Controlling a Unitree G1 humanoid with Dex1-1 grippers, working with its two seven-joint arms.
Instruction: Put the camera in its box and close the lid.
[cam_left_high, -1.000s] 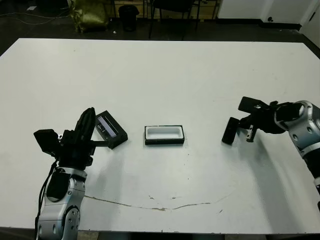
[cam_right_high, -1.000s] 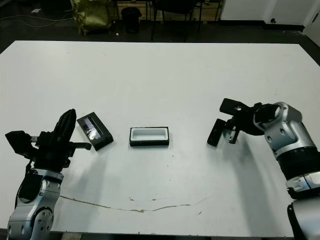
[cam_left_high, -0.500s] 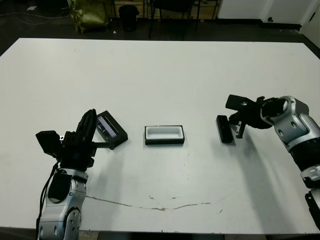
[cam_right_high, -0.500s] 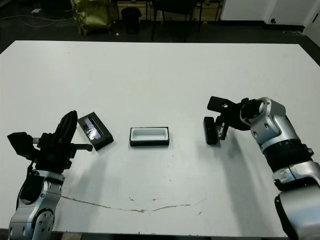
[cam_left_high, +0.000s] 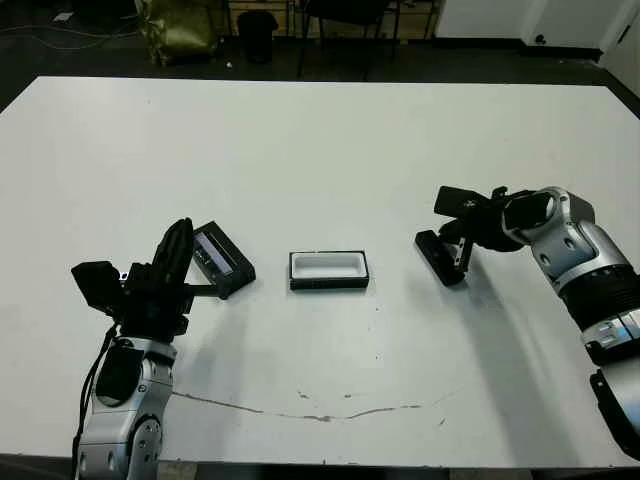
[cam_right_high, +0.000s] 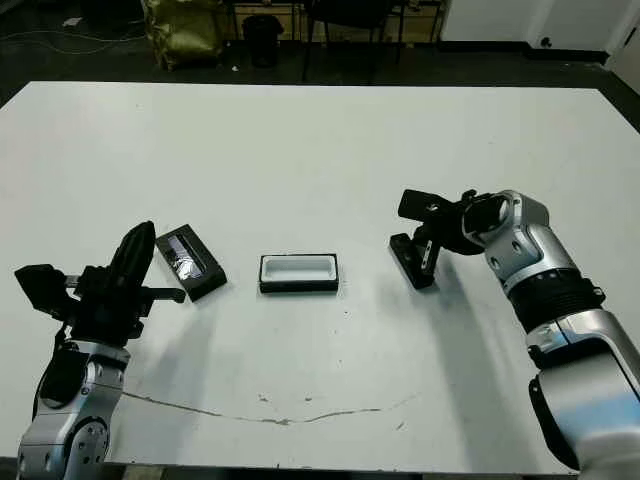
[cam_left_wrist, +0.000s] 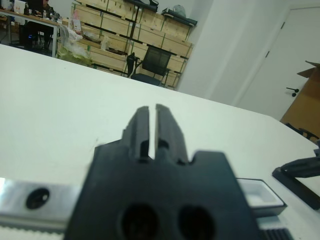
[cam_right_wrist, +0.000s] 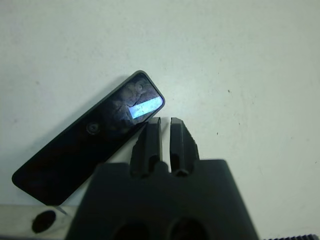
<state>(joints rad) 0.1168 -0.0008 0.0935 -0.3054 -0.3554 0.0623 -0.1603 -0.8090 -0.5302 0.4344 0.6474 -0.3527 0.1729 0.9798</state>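
Right gripper (cam_right_wrist: 165, 131), its two black fingers pressed together and holding nothing, is down beside the slim black bar-shaped camera (cam_right_wrist: 90, 136), which lies flat on the white table (cam_left_high: 330, 150) to the right of the shallow white-lined black box (cam_left_high: 329, 270). That box sits open and empty. Left of the box rests the flat black lid (cam_left_high: 223, 259) with its pale strip; beside it the left gripper (cam_left_wrist: 149, 123) points forward, fingers closed on nothing

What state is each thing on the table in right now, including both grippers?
camera: lying flat on the table, outside the box, not gripped.
box: open, empty, white lining showing.
lid: off the box, lying left of it.
left gripper: shut, holding nothing.
right gripper: shut, beside the camera's end.
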